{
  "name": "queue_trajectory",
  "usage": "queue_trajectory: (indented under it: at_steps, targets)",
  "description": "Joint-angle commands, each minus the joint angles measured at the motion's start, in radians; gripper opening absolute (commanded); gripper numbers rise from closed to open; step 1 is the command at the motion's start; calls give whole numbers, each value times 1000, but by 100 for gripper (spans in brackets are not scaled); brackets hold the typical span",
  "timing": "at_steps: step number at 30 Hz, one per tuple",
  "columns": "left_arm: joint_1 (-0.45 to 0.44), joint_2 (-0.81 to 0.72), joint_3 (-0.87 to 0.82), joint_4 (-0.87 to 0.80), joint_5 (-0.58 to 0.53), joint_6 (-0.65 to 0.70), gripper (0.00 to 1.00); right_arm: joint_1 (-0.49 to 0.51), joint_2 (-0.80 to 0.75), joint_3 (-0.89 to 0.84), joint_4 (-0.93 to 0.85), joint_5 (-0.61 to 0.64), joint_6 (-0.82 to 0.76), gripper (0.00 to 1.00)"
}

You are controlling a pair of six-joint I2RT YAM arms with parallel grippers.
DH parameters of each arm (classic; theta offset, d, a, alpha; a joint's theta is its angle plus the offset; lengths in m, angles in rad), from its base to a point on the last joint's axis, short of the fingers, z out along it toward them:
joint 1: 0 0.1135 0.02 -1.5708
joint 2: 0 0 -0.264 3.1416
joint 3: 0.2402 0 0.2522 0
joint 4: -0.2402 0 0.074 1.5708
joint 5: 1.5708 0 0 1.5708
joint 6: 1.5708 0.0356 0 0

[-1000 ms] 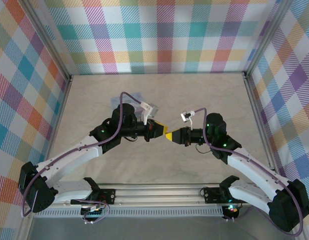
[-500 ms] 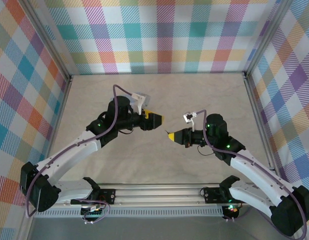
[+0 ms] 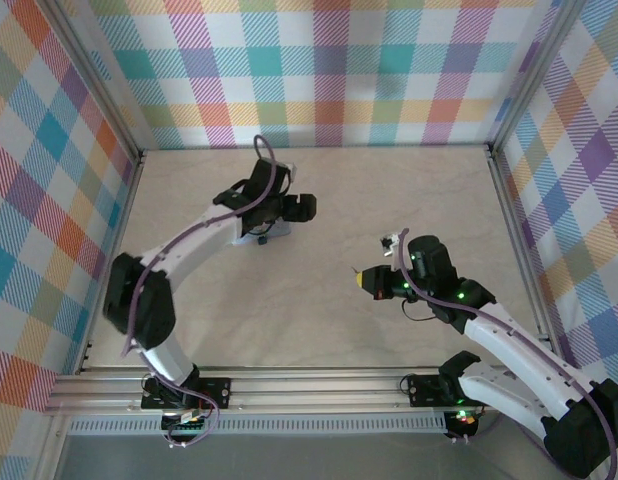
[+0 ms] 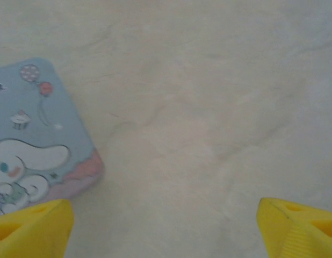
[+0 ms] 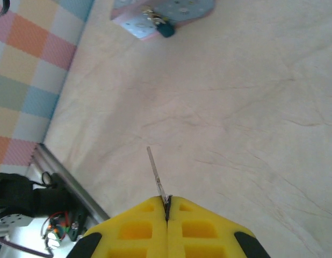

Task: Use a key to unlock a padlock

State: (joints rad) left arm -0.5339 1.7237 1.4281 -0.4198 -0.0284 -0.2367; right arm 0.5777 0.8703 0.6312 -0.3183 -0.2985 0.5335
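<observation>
- Right gripper [image 5: 167, 201]: clamped on key [image 5: 155, 172]; the blade points far-left toward padlock [image 5: 165, 29], well apart.
- Left gripper [image 4: 166, 226]: jaws wide, empty, beside tin [image 4: 37, 134]; the nearer arm.

Table [image 5: 236, 107] bears blue tin [image 4: 31, 123], padlock [image 5: 166, 30] at its edge

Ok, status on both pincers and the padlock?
Left pincer open, by tin. Right pincer shut on key. Padlock at tin's edge. Bare table between.
</observation>
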Motion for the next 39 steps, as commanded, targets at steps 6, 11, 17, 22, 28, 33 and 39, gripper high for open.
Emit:
queue_trajectory:
  at_steps: [6, 11, 17, 22, 28, 33, 39]
  targets:
    - [12, 248, 240, -162, -181, 108, 89, 7, -9, 19, -75, 91, -17, 0]
    - [12, 345, 310, -188, -144, 125, 91, 7, -3, 15, -78, 103, -13, 0]
    - [8, 368, 305, -201, -110, 128, 92, 6, -2, 24, -110, 124, 6, 0]
    - [-7, 336, 235, -184, -90, 128, 92, -8, 0, 40, -146, 117, 18, 0]
    - [-58, 256, 98, -143, -85, 119, 92, -83, -30, 29, -157, 42, 35, 0]
    - [-116, 191, 3, -125, -102, 98, 93, -175, -66, 25, -204, -8, 17, 1]
    - [-191, 111, -98, -97, -93, 48, 93, -269, -110, 35, -279, -36, -18, 1]
